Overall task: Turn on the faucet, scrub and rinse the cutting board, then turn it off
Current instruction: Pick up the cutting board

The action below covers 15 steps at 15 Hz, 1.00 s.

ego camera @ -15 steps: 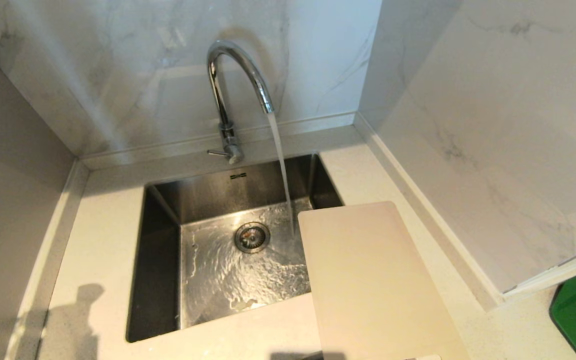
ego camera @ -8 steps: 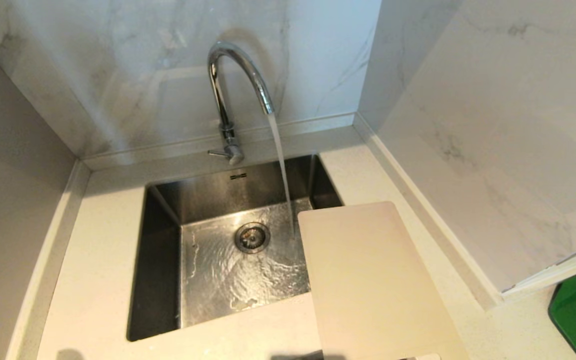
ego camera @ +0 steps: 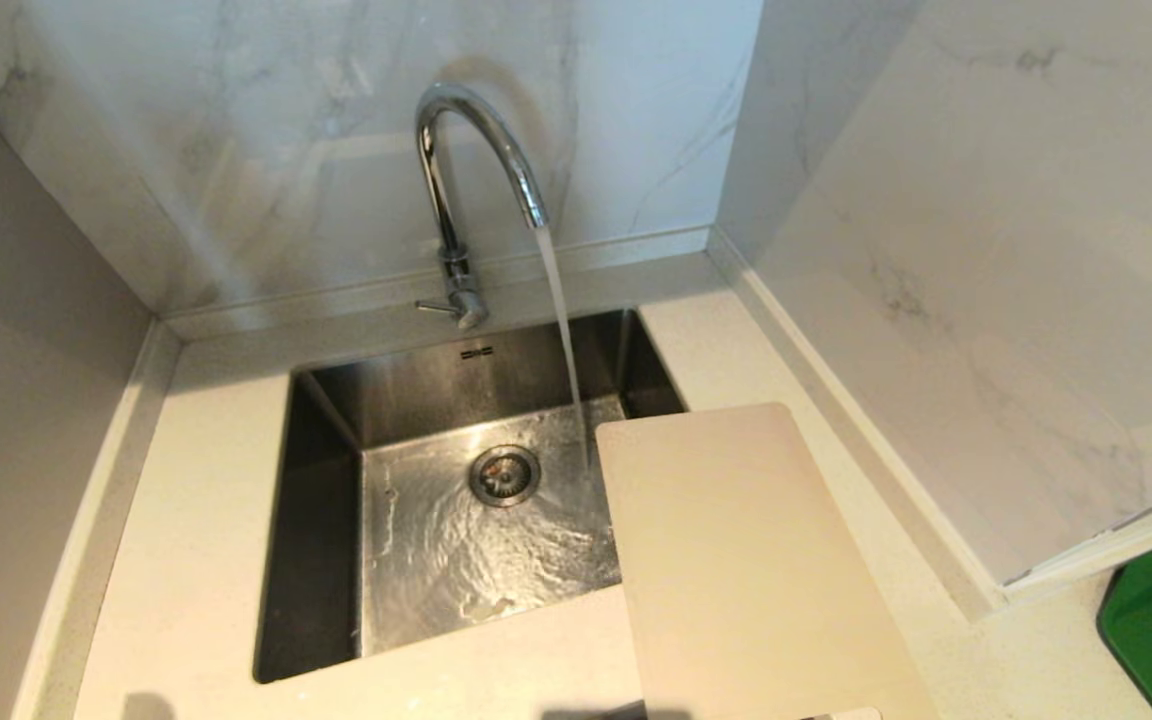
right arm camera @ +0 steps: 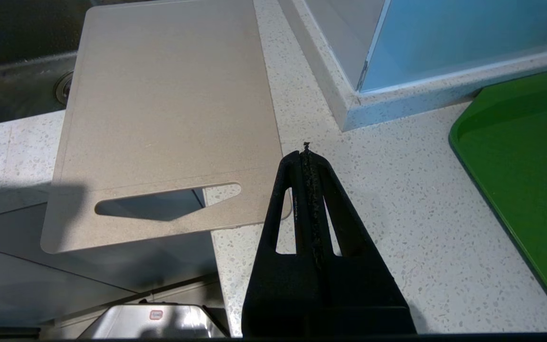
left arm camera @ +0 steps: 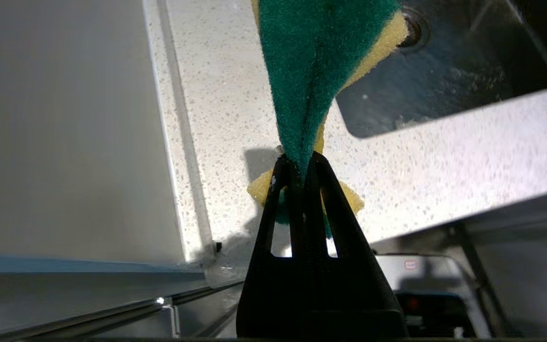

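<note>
Cutting board [right arm camera: 169,114] beside right tool [right arm camera: 306,154] (apart).

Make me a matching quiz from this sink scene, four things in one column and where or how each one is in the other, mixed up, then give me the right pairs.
Things:
1. faucet
2. cutting board
3. sponge
4. right gripper

States:
A. pinched in the shut left gripper
B. shut on nothing, above the counter beside the handle slot
C. running a stream into the sink
D. lying flat, one end reaching over the sink's corner

Pairs: 1-C, 2-D, 3-A, 4-B
</note>
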### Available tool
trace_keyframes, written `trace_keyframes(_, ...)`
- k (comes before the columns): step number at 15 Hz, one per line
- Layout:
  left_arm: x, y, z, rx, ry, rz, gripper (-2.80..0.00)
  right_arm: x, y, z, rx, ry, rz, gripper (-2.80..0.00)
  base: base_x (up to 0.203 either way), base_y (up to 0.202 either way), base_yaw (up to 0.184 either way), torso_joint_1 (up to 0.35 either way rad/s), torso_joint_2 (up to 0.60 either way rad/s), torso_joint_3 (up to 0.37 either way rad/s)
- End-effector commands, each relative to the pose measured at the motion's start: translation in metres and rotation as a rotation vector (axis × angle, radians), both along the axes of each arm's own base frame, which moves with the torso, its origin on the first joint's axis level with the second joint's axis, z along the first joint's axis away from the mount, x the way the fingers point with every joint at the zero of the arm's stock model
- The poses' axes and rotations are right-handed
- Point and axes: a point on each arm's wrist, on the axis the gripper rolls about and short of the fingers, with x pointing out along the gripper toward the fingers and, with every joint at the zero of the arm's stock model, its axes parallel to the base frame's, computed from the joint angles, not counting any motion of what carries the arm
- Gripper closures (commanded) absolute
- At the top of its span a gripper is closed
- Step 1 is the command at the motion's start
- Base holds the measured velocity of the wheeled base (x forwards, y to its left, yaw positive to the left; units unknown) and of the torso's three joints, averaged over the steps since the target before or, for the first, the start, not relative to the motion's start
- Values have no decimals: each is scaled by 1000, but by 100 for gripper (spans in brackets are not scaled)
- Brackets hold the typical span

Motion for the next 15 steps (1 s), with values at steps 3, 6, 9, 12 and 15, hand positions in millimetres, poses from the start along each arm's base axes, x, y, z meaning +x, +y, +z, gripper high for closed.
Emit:
trace_keyframes(3,-16,0,-7,54,-160,-41,0,0,0,0,1,1,0,0,0,0,0,0,0,0)
trace_keyframes(6,-16,0,-7,3,-170,-32,0,0,0,0,-1,1,0,0,0,0,0,0,0,0)
trace_keyframes(9,-16,0,-7,0,-170,-33,0,0,0,0,-8,-2,0,0,0,0,0,0,0,0)
trace_keyframes(12,-16,0,-7,1,-170,-33,0,-7,1,25,-54,-40,22,0,0,0,0,0,0,0)
trace_keyframes(15,-16,0,-7,1,-170,-33,0,-10,2,81,-62,-37,87,0,0,0,0,0,0,0)
